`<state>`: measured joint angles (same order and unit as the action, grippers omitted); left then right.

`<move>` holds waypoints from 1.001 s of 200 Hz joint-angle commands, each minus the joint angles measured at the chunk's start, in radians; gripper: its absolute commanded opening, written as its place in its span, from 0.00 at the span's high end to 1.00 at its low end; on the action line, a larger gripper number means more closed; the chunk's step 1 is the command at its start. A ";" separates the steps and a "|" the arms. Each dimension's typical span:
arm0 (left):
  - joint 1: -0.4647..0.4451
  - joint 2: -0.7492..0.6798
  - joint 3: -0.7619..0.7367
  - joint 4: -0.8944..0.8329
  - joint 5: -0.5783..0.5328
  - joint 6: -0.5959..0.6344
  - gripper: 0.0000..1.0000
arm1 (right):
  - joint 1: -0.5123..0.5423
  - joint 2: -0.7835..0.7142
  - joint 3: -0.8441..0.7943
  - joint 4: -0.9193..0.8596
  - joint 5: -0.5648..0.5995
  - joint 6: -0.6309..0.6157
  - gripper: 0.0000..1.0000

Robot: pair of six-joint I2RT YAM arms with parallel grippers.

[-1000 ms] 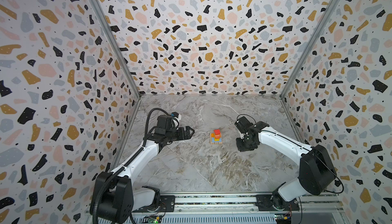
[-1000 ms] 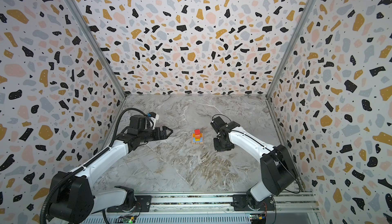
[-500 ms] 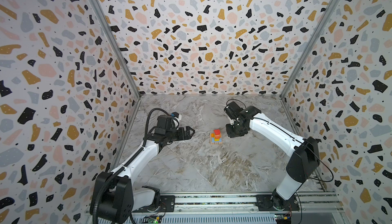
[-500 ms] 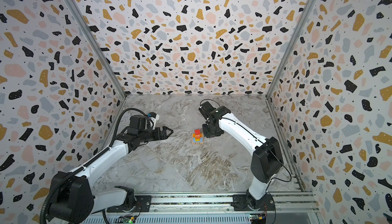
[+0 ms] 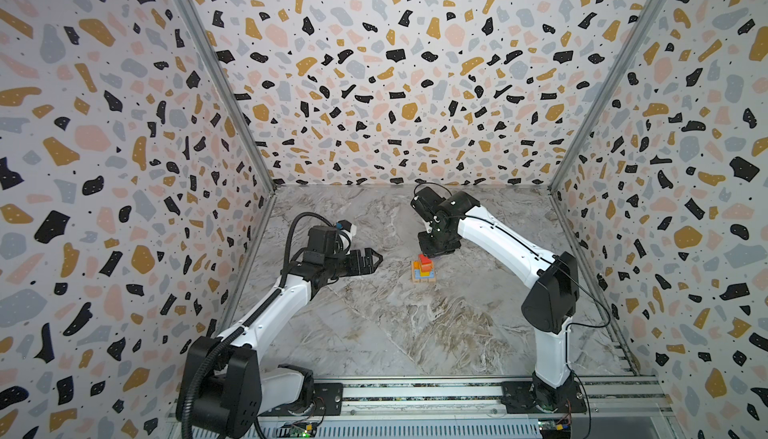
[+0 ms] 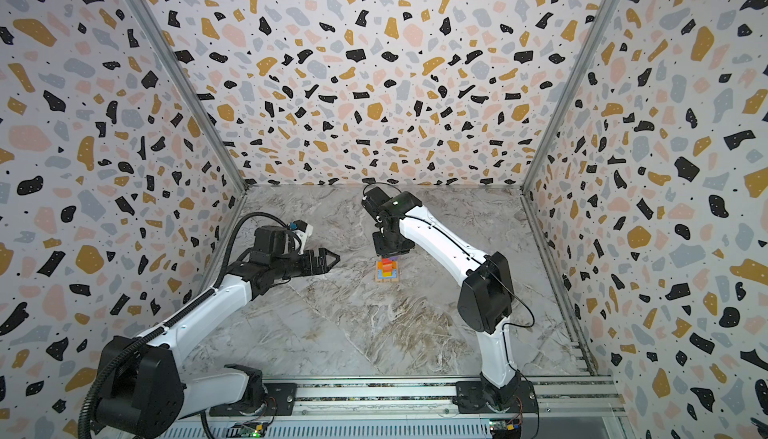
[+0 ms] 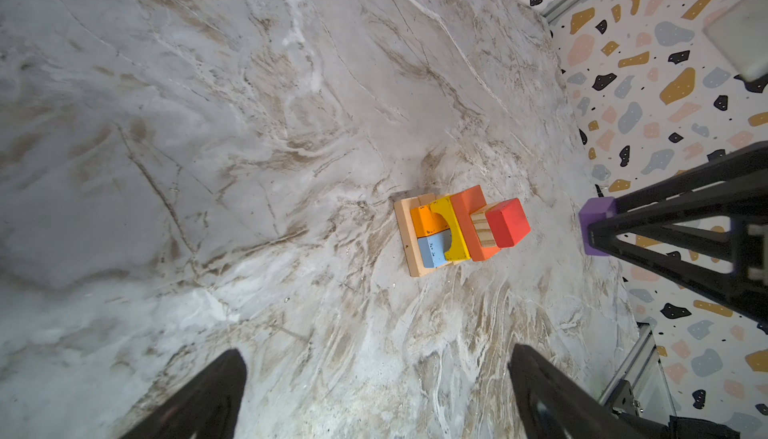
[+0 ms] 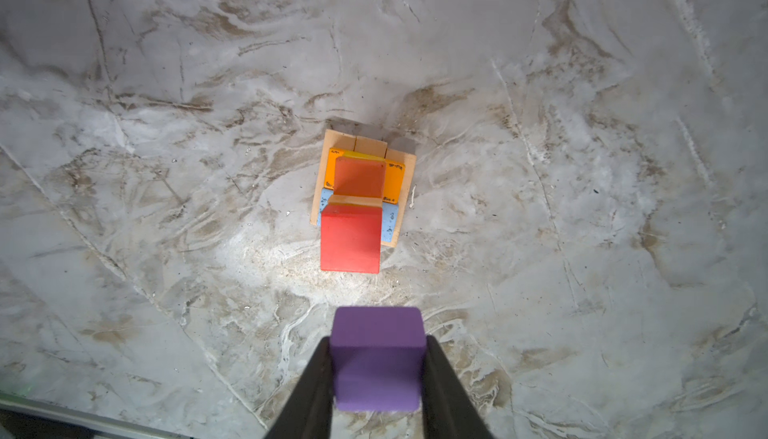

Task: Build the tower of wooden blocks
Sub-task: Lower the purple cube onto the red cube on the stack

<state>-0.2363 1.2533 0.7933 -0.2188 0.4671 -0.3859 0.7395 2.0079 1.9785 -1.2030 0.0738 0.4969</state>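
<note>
Purple cube (image 8: 376, 358) clamped in the right gripper (image 5: 434, 252), above the tower (image 5: 423, 270) and clear of its red cube (image 8: 350, 241), mid-counter (image 5: 374, 324). Both wrist views show the cube; in both top views the gripper largely hides it. Left gripper (image 5: 372, 260), jaws apart, stands left of the tower.

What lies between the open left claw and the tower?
Only bare marble floor separates the left claw from the tower; the left wrist view shows it.
</note>
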 commanded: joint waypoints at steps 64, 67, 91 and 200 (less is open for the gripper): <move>0.005 -0.022 -0.014 0.022 0.027 -0.007 0.00 | 0.004 0.067 0.076 -0.059 -0.008 0.011 0.70; 0.005 -0.023 -0.014 0.022 0.027 -0.007 0.00 | 0.004 0.068 0.077 -0.059 -0.007 0.011 0.70; 0.005 -0.025 -0.014 0.024 0.028 -0.008 0.00 | 0.004 0.079 0.088 -0.063 -0.005 0.009 0.70; 0.007 -0.028 -0.012 0.026 0.035 -0.007 0.00 | 0.005 0.128 0.162 -0.115 -0.030 -0.006 0.70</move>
<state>-0.2363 1.2491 0.7918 -0.2161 0.4858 -0.3862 0.7399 2.1284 2.1052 -1.2686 0.0544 0.4942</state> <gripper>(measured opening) 0.998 0.330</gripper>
